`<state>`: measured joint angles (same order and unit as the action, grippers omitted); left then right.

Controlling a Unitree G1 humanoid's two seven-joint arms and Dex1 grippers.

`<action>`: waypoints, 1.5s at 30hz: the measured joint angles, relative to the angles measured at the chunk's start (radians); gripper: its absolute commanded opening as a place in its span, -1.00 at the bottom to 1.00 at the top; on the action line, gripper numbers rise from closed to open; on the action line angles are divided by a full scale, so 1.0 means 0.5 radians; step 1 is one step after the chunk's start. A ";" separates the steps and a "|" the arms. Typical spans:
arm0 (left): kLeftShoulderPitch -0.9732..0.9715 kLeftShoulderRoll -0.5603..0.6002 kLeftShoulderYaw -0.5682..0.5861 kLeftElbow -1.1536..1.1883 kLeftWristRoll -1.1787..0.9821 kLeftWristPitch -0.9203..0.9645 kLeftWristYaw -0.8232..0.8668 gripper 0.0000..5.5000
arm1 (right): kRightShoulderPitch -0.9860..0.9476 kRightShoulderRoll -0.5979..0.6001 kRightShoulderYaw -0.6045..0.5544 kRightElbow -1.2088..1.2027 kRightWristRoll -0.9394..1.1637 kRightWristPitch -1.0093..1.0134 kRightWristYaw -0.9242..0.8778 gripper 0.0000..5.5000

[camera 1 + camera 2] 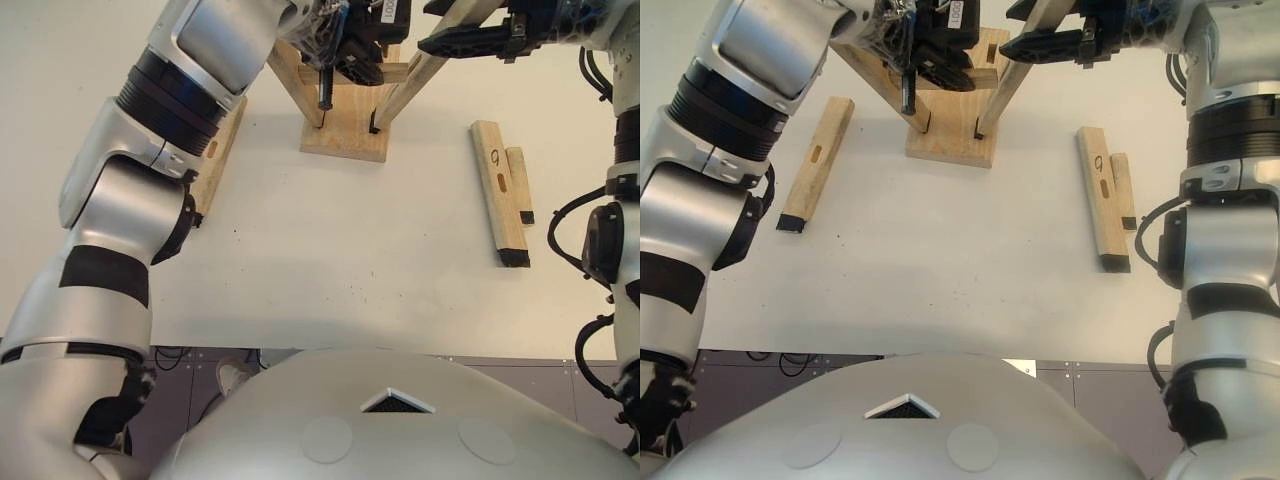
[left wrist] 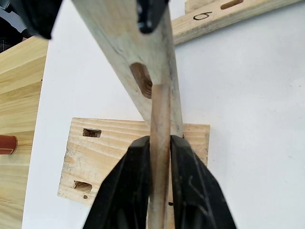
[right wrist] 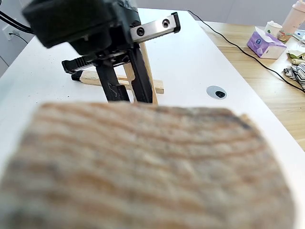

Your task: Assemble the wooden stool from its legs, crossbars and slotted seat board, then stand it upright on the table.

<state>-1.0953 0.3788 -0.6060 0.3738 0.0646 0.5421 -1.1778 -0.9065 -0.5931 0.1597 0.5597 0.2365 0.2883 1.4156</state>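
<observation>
Grips crossbar (image 2: 159,109) in left tool (image 2: 160,143), closed narrow on the rod, with rod end at the socket of tilted leg (image 2: 124,38). Clamps that leg in right tool (image 1: 440,42) at top centre of the frame, above seat board (image 1: 345,140) on desk (image 1: 350,260).

The white tabletop (image 1: 350,270) carried a pale, slotted wooden seat board (image 1: 345,140) far centre, a black-tipped wooden leg (image 1: 815,165) left, and a numbered wooden leg (image 1: 498,190) touching a short wooden crossbar (image 1: 519,185) right.
</observation>
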 measured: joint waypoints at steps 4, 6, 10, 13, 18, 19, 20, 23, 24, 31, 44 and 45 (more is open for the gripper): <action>0.000 -0.027 0.035 0.037 0.031 0.016 0.000 -0.84 | 0.051 -0.007 0.026 -0.127 -0.007 -0.007 -0.020 -0.26; 0.001 -0.035 0.041 0.040 0.049 0.021 0.002 -0.84 | 0.076 -0.013 0.047 -0.179 -0.016 -0.039 -0.035 -0.26; 0.016 -0.045 0.052 0.031 0.085 0.039 -0.002 -0.84 | 0.087 -0.004 0.083 -0.213 -0.019 -0.049 -0.087 -0.26; 0.043 -0.046 0.053 0.014 0.125 0.039 -0.006 -0.84 | 0.066 0.023 0.096 -0.173 -0.020 -0.043 -0.119 -0.26; 0.082 -0.066 0.052 0.013 0.160 0.036 -0.001 -0.84 | 0.042 0.067 0.130 -0.154 -0.027 -0.003 -0.149 -0.26; 0.086 -0.068 0.053 0.013 0.164 0.036 -0.002 -0.84 | 0.039 0.068 0.137 -0.154 -0.027 0.001 -0.149 -0.26; 0.087 -0.069 0.054 0.013 0.165 0.038 -0.002 -0.84 | 0.035 0.070 0.146 -0.156 -0.027 0.009 -0.149 -0.26; 0.097 -0.070 0.051 0.013 0.176 0.044 -0.020 -0.84 | 0.007 0.077 0.171 -0.163 -0.031 0.093 -0.151 -0.26; 0.102 -0.070 0.049 0.009 0.181 0.051 -0.023 -0.84 | 0.006 0.079 0.173 -0.167 -0.031 0.114 -0.152 -0.26; 0.125 -0.060 0.056 -0.069 0.183 0.136 -0.023 -0.84 | 0.010 0.084 0.152 -0.235 -0.013 0.244 -0.175 -0.09; 0.141 -0.079 0.222 -0.055 0.114 0.198 -0.122 -0.84 | 0.096 0.235 -0.110 -0.315 0.282 0.670 -0.308 0.23; 0.133 -0.079 0.239 -0.070 0.091 0.218 -0.141 -0.84 | 0.096 0.231 -0.149 -0.322 0.321 0.701 -0.306 0.23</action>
<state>-1.0290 0.3394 -0.4866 0.3386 0.1101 0.6511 -1.2483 -0.8586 -0.4775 0.0852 0.3988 0.3972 0.6390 1.2625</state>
